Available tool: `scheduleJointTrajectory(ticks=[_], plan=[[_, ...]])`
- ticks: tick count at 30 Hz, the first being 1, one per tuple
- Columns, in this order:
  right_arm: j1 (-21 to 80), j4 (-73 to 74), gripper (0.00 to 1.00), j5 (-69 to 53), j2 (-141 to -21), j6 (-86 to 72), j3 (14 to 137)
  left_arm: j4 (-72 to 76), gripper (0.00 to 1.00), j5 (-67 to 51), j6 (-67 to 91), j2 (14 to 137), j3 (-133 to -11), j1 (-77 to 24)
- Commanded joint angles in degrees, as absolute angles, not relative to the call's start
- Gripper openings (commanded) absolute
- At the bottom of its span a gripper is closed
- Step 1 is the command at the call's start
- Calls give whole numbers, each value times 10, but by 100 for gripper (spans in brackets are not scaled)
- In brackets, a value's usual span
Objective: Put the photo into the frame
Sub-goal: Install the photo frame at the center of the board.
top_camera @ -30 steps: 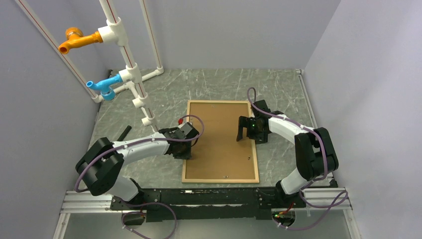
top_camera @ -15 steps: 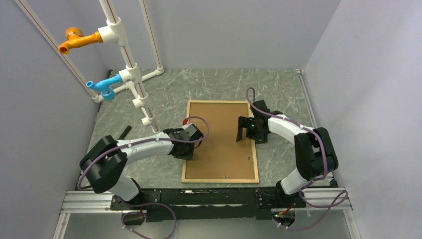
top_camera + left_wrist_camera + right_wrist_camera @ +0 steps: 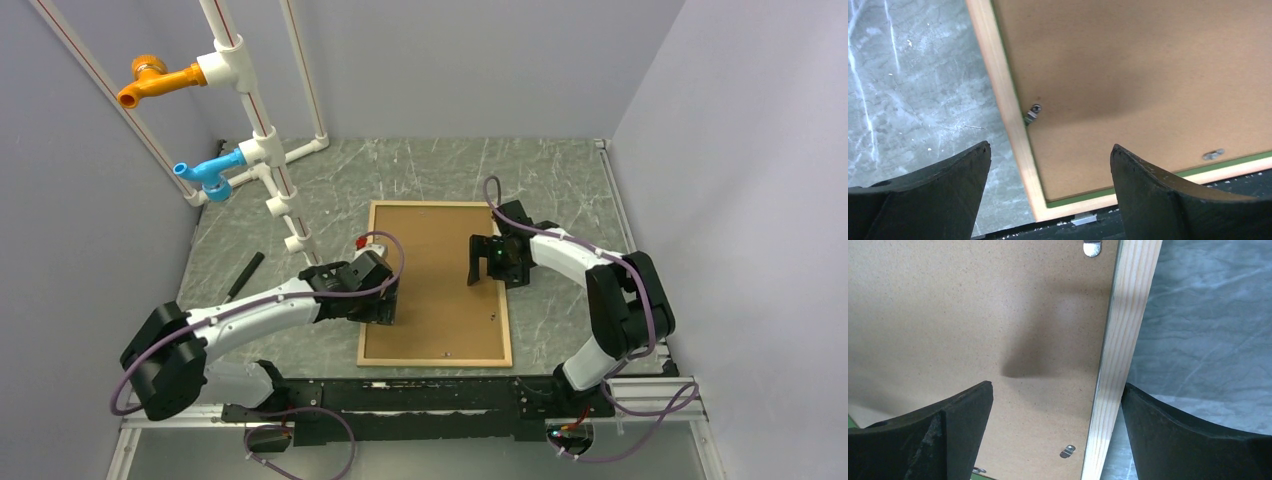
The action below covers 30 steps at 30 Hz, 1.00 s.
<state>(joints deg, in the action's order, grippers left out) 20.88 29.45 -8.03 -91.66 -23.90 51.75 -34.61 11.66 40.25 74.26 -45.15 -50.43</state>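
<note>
- Now the left gripper (image 3: 382,308) stands wide, where half a second ago it was pinched narrow; in its wrist view the gripper (image 3: 1050,150) holds nothing between its dark fingers (image 3: 938,195).
- Since the earlier picture the left arm has swung out, its shoulder now sitting lower and further left in the top view, while its gripper remains at the left edge of the frame (image 3: 435,361).
- The frame has slid a little to the left and lies flat at the centre of the table (image 3: 560,190), pale wood face up.
- Inside it sits the brown backing board (image 3: 435,300), filling the opening.
- From the left wrist, the frame's wooden edge (image 3: 1008,115) runs between the two fingers down to a corner near the bottom, with a thin green strip showing beside the board.
- Two small metal clips (image 3: 1034,111) sit on that side of the board: one by the wooden edge, another at lower right.
- The right gripper (image 3: 482,265) has drifted slightly left with the frame and is as wide as before.
- From the right wrist, the gripper (image 3: 1056,385) is spread with nothing in it, one finger over the board and the other over the table, with the wooden edge (image 3: 1118,340) between them.
- The photo does not show, and I cannot tell whether it lies under the board.
- A black stick (image 3: 243,274) on the table at the left is in plainer view than before.
</note>
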Motion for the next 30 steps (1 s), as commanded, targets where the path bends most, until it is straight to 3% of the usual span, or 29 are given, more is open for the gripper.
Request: scheduleJointTrajectory(ticks=[1,8,21,30], plan=[[240,278,100,-124,-946,-261,532,-319,92,90,419,707,-435,-498],[256,319,100,-66,-937,-263,538,-333,93,95,418,692,-429,-490],[258,359,99,-48,-844,-297,425,-335,93,99,411,694,-429,-490],[261,360,88,-52,-829,-307,401,-325,93,96,413,701,-424,-490]])
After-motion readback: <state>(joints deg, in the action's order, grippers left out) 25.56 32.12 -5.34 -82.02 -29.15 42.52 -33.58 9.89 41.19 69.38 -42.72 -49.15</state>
